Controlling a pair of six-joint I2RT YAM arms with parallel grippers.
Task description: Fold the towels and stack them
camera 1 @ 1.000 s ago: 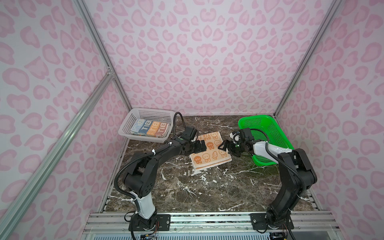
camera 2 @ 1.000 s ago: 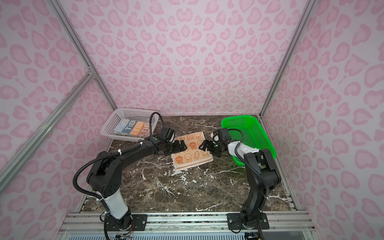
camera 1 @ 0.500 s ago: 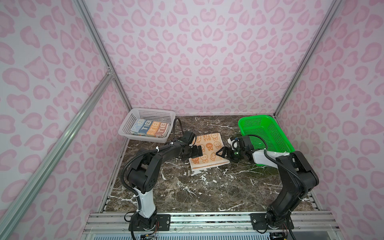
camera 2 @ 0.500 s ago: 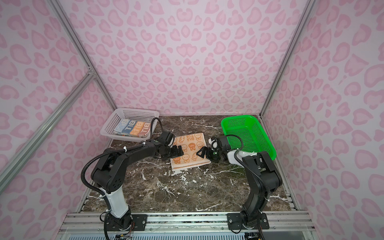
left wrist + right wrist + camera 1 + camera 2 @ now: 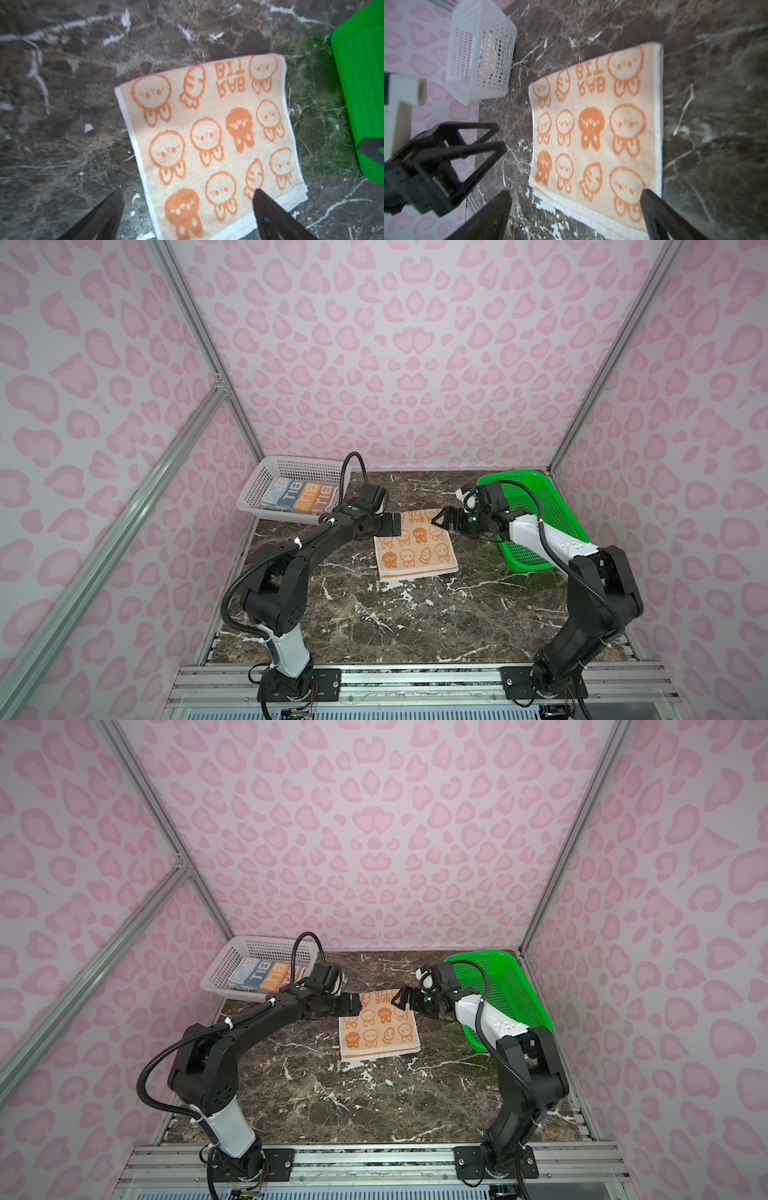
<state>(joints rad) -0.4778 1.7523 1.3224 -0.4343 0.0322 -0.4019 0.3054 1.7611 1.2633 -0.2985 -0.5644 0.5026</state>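
Observation:
An orange-on-cream rabbit towel [image 5: 415, 549] [image 5: 378, 1029] lies folded flat on the marble table, its white hem layers at the near edge. My left gripper [image 5: 392, 524] [image 5: 351, 1004] hovers open over the towel's far left corner; in the left wrist view the towel [image 5: 207, 135] lies free between and below the left gripper [image 5: 188, 193]. My right gripper [image 5: 440, 520] [image 5: 400, 999] [image 5: 576, 192] hangs open above the far right corner, over the towel [image 5: 598, 128], holding nothing. Folded blue and orange towels [image 5: 301, 497] [image 5: 266, 977] lie in the white basket.
The white perforated basket [image 5: 291, 472] [image 5: 249, 944] [image 5: 479, 62] stands at the back left. A green basket [image 5: 557, 522] [image 5: 511, 986] [image 5: 361, 93] sits at the back right, partly under my right arm. Pink-patterned walls close in three sides.
The towel's skewed upper layer has settled flat on the lower one. Both open grippers dipped toward the front, then drew back to the towel's far edge.

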